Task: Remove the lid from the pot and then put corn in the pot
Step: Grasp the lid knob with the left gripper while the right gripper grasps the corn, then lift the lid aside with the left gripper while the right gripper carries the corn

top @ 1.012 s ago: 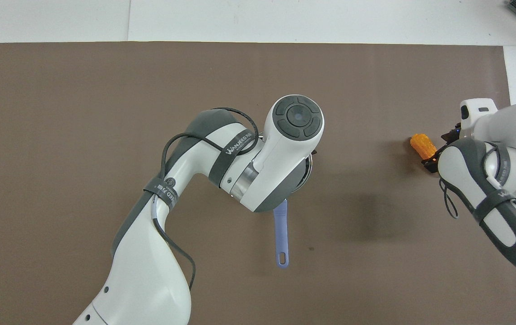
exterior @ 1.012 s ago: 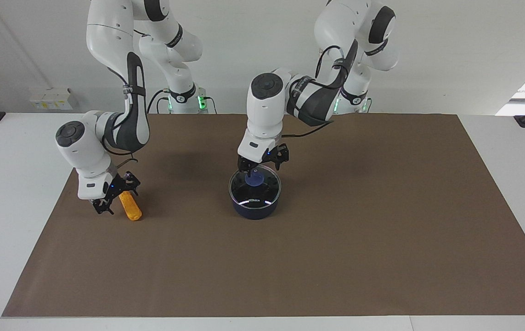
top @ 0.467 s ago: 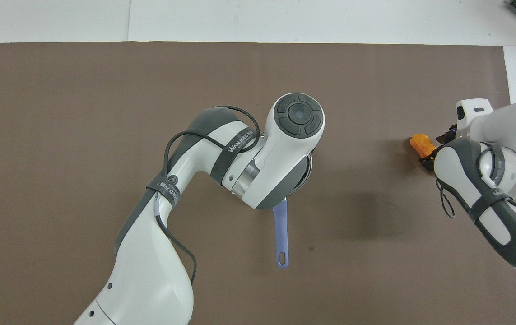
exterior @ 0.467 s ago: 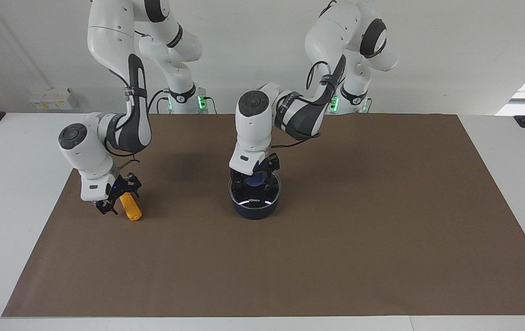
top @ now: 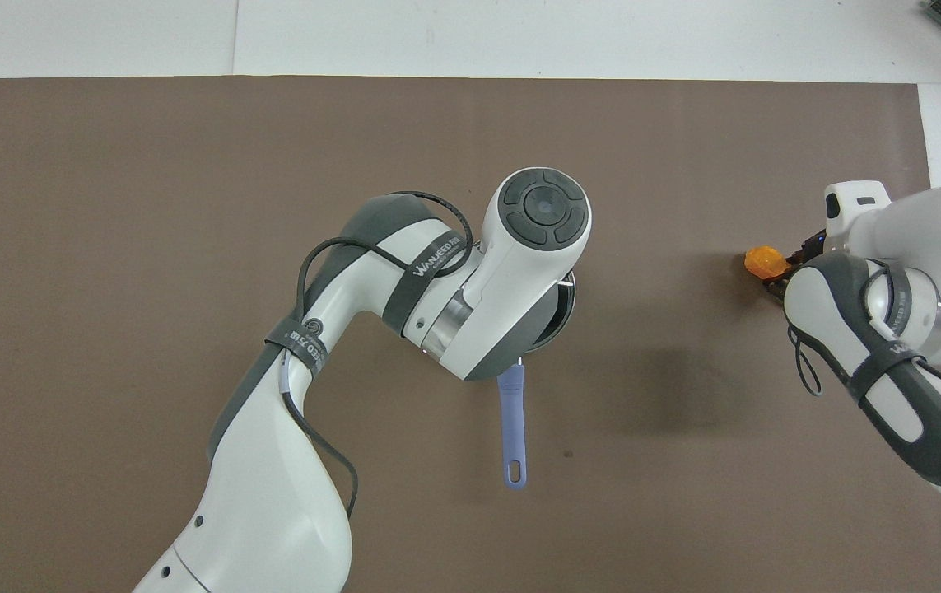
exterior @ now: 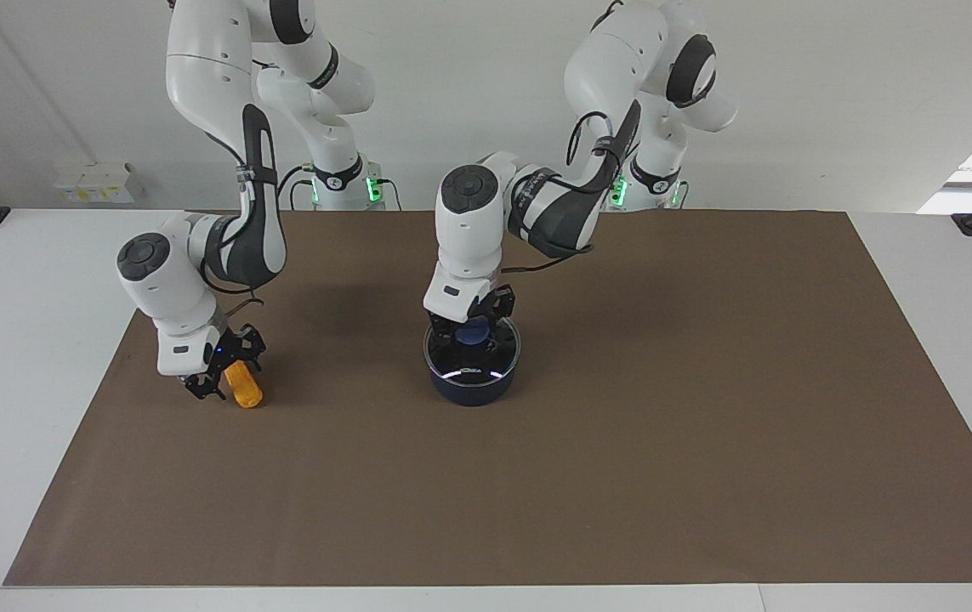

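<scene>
The navy pot [exterior: 473, 389] stands mid-mat with the glass lid [exterior: 494, 355] on it; its blue handle [top: 514, 428] points toward the robots. My left gripper [exterior: 470, 325] is down at the lid's blue knob [exterior: 473, 336]. In the overhead view the left arm hides the gripper and lid, and only the pot's edge [top: 566, 306] and blue handle show. The orange corn [exterior: 243, 388] lies on the mat toward the right arm's end and also shows in the overhead view [top: 763, 262]. My right gripper [exterior: 226, 370] is closing, low over the corn's end nearer the robots.
A brown mat [exterior: 664, 425] covers the table. White table [exterior: 18, 340] shows past its edges. A small white box [exterior: 94, 181] sits by the wall at the right arm's end.
My left gripper came down from just above the lid onto the knob. My right gripper shifted toward the corn and lowered over its end. Pot, lid and corn have not moved.
</scene>
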Robot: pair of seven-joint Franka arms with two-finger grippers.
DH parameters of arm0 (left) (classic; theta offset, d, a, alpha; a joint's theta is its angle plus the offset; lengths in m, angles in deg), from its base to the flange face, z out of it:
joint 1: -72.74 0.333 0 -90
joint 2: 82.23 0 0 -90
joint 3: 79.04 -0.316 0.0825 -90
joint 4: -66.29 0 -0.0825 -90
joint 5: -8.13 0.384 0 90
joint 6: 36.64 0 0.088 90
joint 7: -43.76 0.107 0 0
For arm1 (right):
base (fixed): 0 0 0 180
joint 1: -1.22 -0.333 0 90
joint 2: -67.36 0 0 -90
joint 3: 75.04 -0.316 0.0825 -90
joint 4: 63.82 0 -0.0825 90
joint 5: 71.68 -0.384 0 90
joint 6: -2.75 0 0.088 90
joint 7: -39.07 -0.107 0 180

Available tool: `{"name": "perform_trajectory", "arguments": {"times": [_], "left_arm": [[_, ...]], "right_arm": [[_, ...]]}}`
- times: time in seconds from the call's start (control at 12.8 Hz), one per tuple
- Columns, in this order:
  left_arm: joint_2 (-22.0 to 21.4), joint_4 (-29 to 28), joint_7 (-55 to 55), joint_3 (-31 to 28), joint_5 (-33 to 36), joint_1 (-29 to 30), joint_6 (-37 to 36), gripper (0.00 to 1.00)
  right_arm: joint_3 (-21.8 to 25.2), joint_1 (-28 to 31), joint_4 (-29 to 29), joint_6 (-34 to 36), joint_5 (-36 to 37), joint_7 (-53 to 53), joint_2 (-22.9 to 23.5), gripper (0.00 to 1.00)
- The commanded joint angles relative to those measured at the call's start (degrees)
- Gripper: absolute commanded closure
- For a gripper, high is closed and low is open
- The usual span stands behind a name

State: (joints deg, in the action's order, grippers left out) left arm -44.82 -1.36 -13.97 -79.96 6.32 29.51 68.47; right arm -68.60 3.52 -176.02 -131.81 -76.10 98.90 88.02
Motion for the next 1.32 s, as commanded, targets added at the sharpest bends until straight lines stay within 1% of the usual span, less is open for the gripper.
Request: {"name": "perform_trajectory", "arguments": {"times": [0.0,0.16,0.31,0.47,0.62,0.7,0.93,1.01,1.17,1.25], "left_arm": [[-1.9,1.3,-0.3,-1.4,-0.3,0.2,-2.5,1.00],[-3.6,1.2,1.0,-1.8,0.1,2.1,-2.9,1.00],[-5.2,0.5,7.7,-1.6,0.5,3.8,-2.8,1.00],[-6.1,-0.2,14.5,-1.5,0.7,7.3,-2.5,1.00],[-8.7,-4.7,23.1,-1.5,0.4,9.7,-1.5,1.00],[-9.6,-6.5,25.5,-1.5,0.4,11.7,-1.0,1.00],[-11.7,-11.4,35.5,-1.5,0.4,16.2,1.2,1.00],[-12.7,-14.2,38.8,-1.5,0.4,18.3,3.2,1.00],[-15.5,-21.3,47.1,-1.5,0.3,21.5,9.0,1.00],[-16.8,-24.4,49.3,-1.5,0.3,23.0,11.4,1.00]], "right_arm": [[-0.1,0.3,1.4,0.3,-1.4,-0.8,0.4,1.00],[-0.1,0.2,3.0,4.7,-1.4,-4.0,-1.8,1.00],[-0.1,0.2,4.3,9.9,-1.4,-8.0,-5.2,1.00],[-0.1,0.2,4.4,14.2,-1.4,-13.0,-9.2,1.00],[-0.3,-0.4,4.9,18.6,-1.3,-19.4,-12.6,1.00],[-0.3,-1.3,5.9,21.2,-1.3,-21.7,-13.7,1.00],[-1.0,-2.9,8.9,27.1,-1.0,-31.1,-15.9,1.00],[-1.2,-4.5,9.0,27.2,-0.4,-34.7,-16.7,1.00],[-1.2,-8.2,9.0,27.2,0.3,-42.2,-16.8,1.00],[-1.2,-10.5,9.0,27.1,1.2,-46.2,-16.8,1.00]]}}
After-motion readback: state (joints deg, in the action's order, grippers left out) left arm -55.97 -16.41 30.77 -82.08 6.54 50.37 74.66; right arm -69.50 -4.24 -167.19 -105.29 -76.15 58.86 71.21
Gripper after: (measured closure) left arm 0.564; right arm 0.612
